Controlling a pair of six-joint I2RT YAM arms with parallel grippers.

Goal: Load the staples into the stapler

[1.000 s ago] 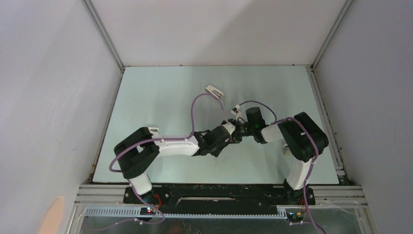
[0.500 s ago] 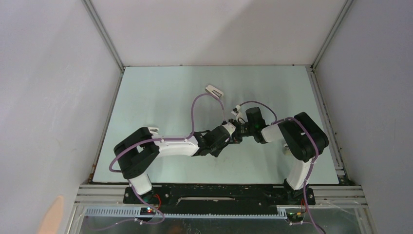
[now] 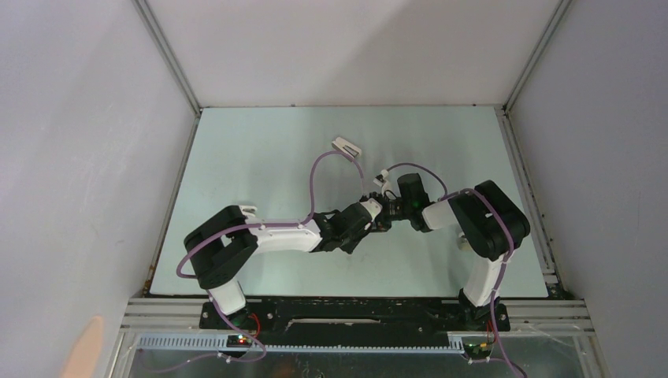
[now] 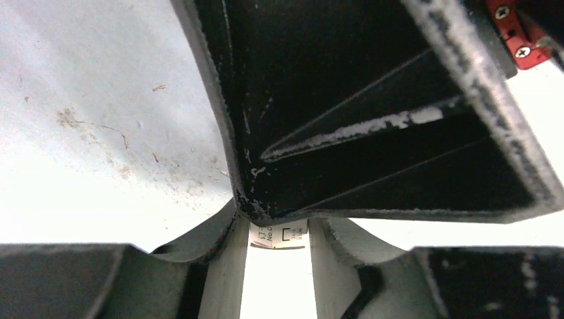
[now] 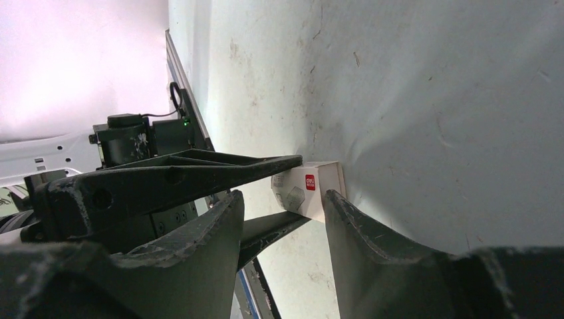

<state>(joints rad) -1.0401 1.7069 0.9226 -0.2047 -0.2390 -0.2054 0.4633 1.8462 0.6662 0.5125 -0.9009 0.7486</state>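
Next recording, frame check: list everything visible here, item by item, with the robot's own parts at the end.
table: one, pale green, walled on three sides
small box: one, white with a red mark, mid-table between both end effectors
wedge-shaped stapler: one, white, far centre of the table
small item: one, white, just beyond the end effectors; too small to identify
left-side piece: one, white, beside the left arm's elbow
right-side piece: one, white, partly hidden under the right arm
cables: two, purple, looping off the arms
left arm: one, black and white
right arm: one, black and white
left end effector: one, black, clamped on the box
right end effector: one, black, fingers flanking the box, grip unclear
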